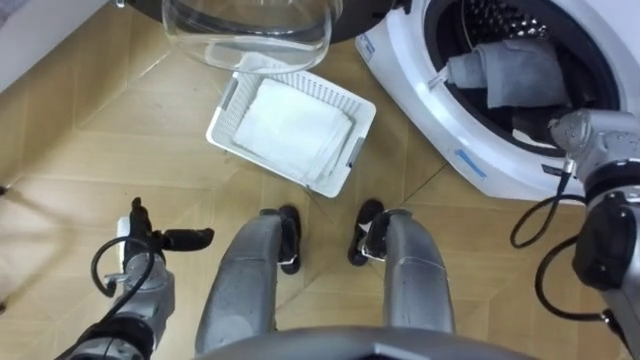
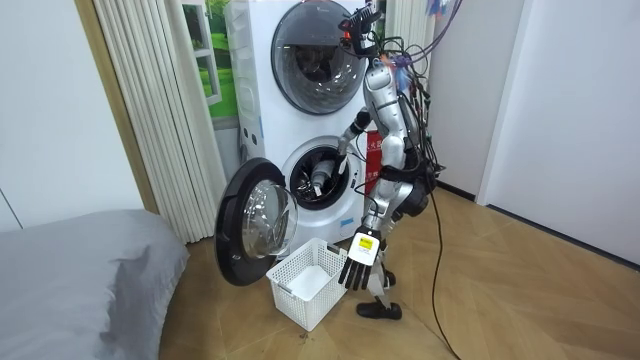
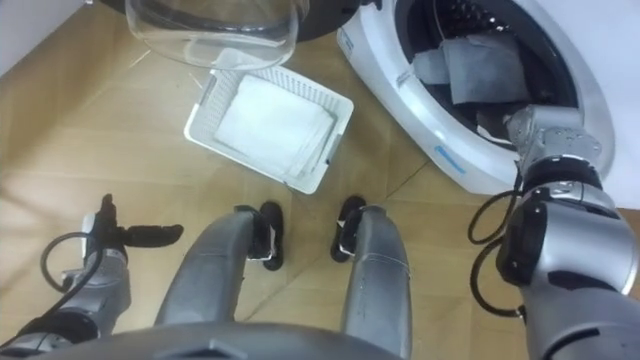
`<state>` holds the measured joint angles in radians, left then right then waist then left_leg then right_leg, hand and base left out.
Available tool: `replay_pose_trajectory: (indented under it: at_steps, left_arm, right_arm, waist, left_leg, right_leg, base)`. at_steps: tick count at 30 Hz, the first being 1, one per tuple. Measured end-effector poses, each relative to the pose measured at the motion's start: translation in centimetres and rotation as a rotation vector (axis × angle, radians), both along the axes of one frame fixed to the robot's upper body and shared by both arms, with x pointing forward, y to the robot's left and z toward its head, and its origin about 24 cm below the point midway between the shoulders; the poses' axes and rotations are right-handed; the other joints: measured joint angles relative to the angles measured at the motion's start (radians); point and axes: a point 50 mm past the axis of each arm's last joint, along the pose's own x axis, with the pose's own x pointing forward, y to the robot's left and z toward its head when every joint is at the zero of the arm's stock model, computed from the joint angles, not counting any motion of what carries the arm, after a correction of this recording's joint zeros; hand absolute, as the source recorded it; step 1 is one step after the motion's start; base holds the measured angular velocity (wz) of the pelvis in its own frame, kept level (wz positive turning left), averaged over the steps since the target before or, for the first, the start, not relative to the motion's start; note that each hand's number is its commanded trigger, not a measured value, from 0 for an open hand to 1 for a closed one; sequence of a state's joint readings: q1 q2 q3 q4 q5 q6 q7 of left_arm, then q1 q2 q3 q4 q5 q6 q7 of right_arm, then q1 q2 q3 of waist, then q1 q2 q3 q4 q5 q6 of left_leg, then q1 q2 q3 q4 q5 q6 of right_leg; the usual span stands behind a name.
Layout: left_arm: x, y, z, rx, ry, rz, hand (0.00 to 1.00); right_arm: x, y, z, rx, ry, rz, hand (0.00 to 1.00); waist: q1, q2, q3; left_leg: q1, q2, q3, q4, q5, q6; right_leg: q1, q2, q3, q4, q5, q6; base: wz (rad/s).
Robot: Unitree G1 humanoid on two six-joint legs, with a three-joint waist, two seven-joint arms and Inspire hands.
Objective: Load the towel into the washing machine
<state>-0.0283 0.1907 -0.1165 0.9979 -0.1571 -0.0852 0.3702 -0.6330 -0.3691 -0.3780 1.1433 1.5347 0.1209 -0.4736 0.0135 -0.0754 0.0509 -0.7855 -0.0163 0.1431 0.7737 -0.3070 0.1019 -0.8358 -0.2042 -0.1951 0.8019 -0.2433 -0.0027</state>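
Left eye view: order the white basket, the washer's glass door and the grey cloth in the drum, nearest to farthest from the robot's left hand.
1. White basket: on the floor just ahead of the left hand, slightly to its right.
2. Glass door: beyond the basket, at the top edge.
3. Grey cloth: inside the drum, far upper right.
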Motion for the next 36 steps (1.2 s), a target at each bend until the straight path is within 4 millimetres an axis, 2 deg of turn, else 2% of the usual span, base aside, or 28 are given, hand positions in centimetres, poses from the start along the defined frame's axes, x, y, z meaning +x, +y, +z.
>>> replay_pose_trajectory:
  at_steps: [7,9,16,22,28,31,33,34,36]
  left_arm:
    - [0.1,-0.6,-0.1,0.004,0.000,-0.011,0.00]
    - [0.0,-0.7,-0.2,0.000,0.002,-0.011,0.00]
    - [-0.2,-0.6,-0.3,-0.021,0.011,-0.006,0.00]
    - [0.0,-0.5,-0.3,-0.050,0.008,-0.010,0.00]
    - [-1.1,-0.5,-1.1,-0.076,0.067,-0.019,0.00]
    - [-1.5,-0.5,-1.3,-0.097,0.090,-0.031,0.00]
    - [-1.7,-0.6,-1.5,-0.113,0.102,-0.041,0.00]
    - [-1.8,-0.5,-1.5,-0.115,0.105,-0.041,0.00]
    - [-2.2,-0.3,-1.6,-0.111,0.122,-0.043,0.00]
  right_arm:
    - [0.0,-0.3,0.3,0.032,0.046,-0.074,0.00]
    - [-0.1,-0.5,0.3,0.031,0.054,-0.101,0.00]
    - [-0.5,-0.6,0.0,0.094,0.076,-0.159,0.00]
    - [-1.5,-1.3,-0.5,0.125,0.104,-0.260,0.00]
    - [-3.3,-1.4,-2.5,0.153,0.130,-0.323,0.00]
    - [-4.5,-1.1,-3.8,0.145,0.137,-0.353,0.00]
    - [-5.3,-1.1,-4.7,0.133,0.140,-0.369,0.00]
    - [-5.8,-1.1,-5.1,0.127,0.143,-0.371,0.00]
    - [-7.9,-1.0,-7.0,0.108,0.166,-0.381,0.00]
  waist:
    - [0.012,0.007,-0.0039]
    - [0.019,0.014,-0.0071]
    - [0.027,0.022,-0.0073]
    - [0.049,0.028,-0.0110]
    - [0.073,0.034,-0.0131]
    - [0.079,0.044,-0.0118]
    - [0.080,0.067,-0.0176]
    - [0.080,0.072,-0.0178]
    - [0.076,0.073,-0.0187]
  left_leg:
    - [0.010,0.004,0.018,-0.006,0.000,0.001]
    - [0.015,0.004,0.019,-0.009,0.001,0.002]
    - [0.048,0.003,0.022,-0.033,0.002,0.003]
    - [0.069,0.003,0.024,-0.060,0.002,0.004]
    - [0.157,0.006,0.033,-0.118,0.004,0.004]
    - [0.210,0.010,0.034,-0.146,0.004,0.003]
    - [0.247,0.021,0.032,-0.178,0.005,0.002]
    - [0.259,0.023,0.032,-0.189,0.006,0.000]
    - [0.323,0.018,0.037,-0.244,0.016,-0.003]
  right_leg:
    - [0.002,-0.004,0.004,0.003,-0.001,0.000]
    - [0.007,-0.004,0.004,0.000,-0.001,0.000]
    - [0.037,-0.003,0.007,-0.016,-0.004,0.006]
    - [0.062,0.001,0.001,-0.043,-0.002,0.011]
    - [0.150,0.014,0.001,-0.100,0.002,0.023]
    - [0.209,0.022,-0.004,-0.137,0.004,0.025]
    - [0.259,0.043,-0.007,-0.198,0.025,0.032]
    - [0.272,0.049,-0.006,-0.215,0.031,0.033]
    - [0.329,0.056,0.001,-0.258,0.039,0.035]
  base:
    - [0.00]
    - [0.00]
    - [0.00]
    - [0.00]
    - [-0.02]
    - [0.00]
    - [-0.12]
    - [-0.16]
    - [-0.07]
